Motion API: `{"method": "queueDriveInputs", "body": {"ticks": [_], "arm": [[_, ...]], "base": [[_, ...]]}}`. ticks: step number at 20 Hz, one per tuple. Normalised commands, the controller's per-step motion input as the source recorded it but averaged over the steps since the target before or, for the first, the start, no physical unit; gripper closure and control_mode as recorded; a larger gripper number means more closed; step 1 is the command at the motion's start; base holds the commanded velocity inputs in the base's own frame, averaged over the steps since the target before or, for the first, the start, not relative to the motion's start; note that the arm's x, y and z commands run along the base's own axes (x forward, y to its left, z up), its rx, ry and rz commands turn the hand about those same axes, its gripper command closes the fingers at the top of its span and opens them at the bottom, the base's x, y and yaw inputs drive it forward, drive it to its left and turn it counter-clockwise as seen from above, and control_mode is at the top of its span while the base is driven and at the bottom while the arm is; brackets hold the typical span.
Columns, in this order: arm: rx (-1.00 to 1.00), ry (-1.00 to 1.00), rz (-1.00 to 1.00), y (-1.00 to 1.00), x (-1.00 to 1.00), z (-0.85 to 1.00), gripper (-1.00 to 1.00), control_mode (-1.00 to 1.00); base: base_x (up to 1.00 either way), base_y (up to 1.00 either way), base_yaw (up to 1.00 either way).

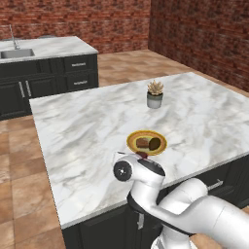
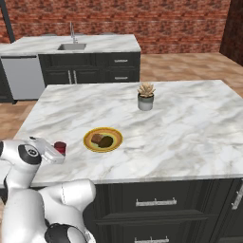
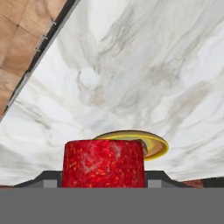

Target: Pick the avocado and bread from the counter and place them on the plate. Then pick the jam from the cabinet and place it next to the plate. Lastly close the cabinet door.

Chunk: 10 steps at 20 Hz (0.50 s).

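Red jam [image 3: 103,162] jar sits between pincer [image 3: 103,180] fingers, unlabelled.

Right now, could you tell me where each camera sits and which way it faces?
Left base view: behind-left of the arm, looking over the counter; white arm lower right.
Right base view: behind-right; arm lower left, jam at the gripper.
Hand view: along the gripper, jam before the plate.
All share the plate.
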Motion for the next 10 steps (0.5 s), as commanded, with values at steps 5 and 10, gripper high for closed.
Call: {"method": "queueDriveInputs", "body": {"ticks": [5,10], "arm": [[0.0,0.0,0.0,0.0,0.1,-0.19,1.0,-1.0],[0.0,0.0,0.0,0.0,0.1,-0.21,1.0,-1.0]], "base": [[0.0,0.0,0.0],[0.0,0.0,0.0]]}}
